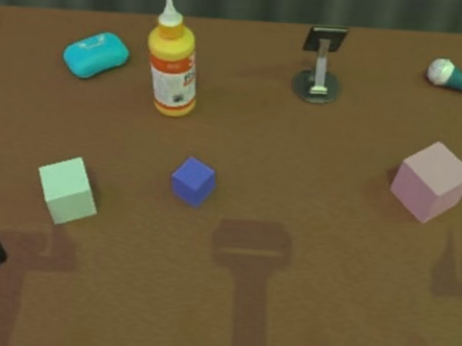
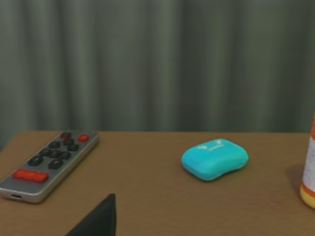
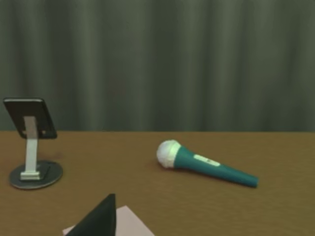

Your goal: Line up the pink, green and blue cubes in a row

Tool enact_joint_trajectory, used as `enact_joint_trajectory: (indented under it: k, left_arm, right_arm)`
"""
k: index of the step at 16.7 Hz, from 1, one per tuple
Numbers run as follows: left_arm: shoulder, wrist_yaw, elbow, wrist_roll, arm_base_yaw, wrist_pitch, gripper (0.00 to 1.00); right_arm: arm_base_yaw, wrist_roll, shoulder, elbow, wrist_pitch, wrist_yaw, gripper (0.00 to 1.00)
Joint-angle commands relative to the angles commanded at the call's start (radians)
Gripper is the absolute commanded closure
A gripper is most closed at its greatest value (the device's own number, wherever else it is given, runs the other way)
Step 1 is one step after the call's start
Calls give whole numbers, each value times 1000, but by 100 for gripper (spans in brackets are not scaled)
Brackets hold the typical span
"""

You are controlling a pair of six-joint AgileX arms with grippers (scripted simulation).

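Nothing is lined up yet: the small deep blue matte cube [image 1: 193, 181] sits between the mid-sized mint-green matte cube [image 1: 67, 190] and the large pale pink matte cube [image 1: 432, 181], all well apart. Both arms' jaws: cannot tell.

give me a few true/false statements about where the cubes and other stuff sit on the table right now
1. The blue cube lies between the green cube and the pink cube. True.
2. The pink cube touches the blue cube. False: they are far apart.
3. The glue bottle stands upright beside the soap bar. True.
4. The microphone stands upright. False: it lies on its side.
5. The green cube is stacked on the blue cube. False: both rest on the table.
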Motion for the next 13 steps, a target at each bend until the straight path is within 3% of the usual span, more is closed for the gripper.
enact_joint_trajectory:
  k: [6, 13]
  left_arm:
    - [102, 5, 102, 5, -34, -68, 0]
    - [667, 6, 621, 32, -163, -390, 0]
  right_arm:
    - [0, 0, 0, 0, 0, 0, 0]
    - [0, 0, 0, 0, 0, 0, 0]
